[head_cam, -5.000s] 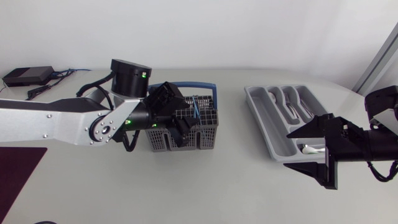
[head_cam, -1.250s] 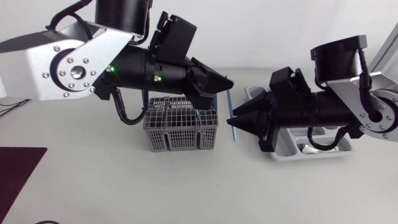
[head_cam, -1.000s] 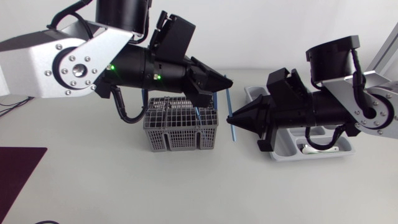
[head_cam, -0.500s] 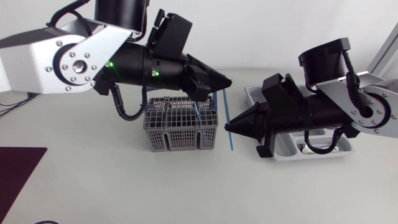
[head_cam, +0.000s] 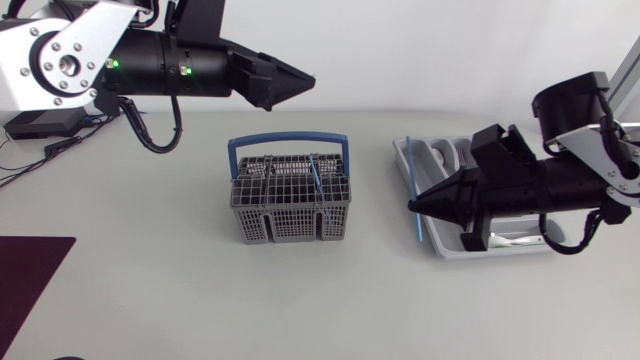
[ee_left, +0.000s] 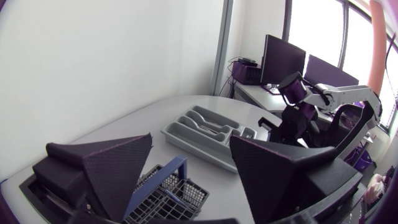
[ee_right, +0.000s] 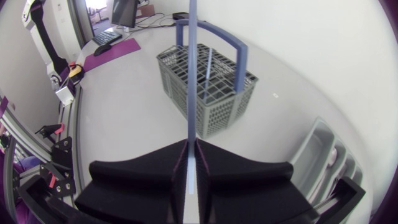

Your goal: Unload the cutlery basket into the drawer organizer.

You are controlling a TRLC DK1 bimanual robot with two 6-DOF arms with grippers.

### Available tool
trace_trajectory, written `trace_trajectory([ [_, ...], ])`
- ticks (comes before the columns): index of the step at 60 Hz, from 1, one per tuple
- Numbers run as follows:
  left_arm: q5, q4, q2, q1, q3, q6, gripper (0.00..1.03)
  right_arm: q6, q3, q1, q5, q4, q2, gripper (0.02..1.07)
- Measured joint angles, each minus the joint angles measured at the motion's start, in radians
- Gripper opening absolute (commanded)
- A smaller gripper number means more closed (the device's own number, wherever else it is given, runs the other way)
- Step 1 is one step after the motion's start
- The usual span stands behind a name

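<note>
White table [head_cam: 200, 300], and here's what sits on it. In the middle stands the grey cutlery basket [head_cam: 290, 222], upright, with its blue handle arched over the top. Well apart from it, toward the right side, the grey drawer organizer [head_cam: 450, 248] lies flat (its long compartments run away from the front edge). At the far left corner a small black box [head_cam: 45, 122] rests with a cable [head_cam: 62, 147] trailing beside it. At the near left, a dark maroon mat [head_cam: 28, 275] lies flat.
</note>
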Motion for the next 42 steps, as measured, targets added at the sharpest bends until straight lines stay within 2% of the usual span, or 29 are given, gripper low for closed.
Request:
trace_trajectory([
  [6,-0.029,-0.013,0.0,0.016,-0.005,0.039,0.96,-0.024,0.003,-0.1,0.005,-0.013,0.014,0.07],
  [15,-0.134,-0.015,0.004,-0.01,-0.066,0.128,0.96,-0.031,0.068,-0.202,0.058,-0.025,0.162,0.07],
  [29,-0.269,0.01,0.042,-0.095,-0.152,0.214,0.96,0.047,0.231,-0.245,0.154,-0.024,0.394,0.07],
  [42,-0.32,0.065,0.084,-0.123,-0.181,0.232,0.96,0.166,0.375,-0.251,0.248,-0.024,0.583,0.08],
])
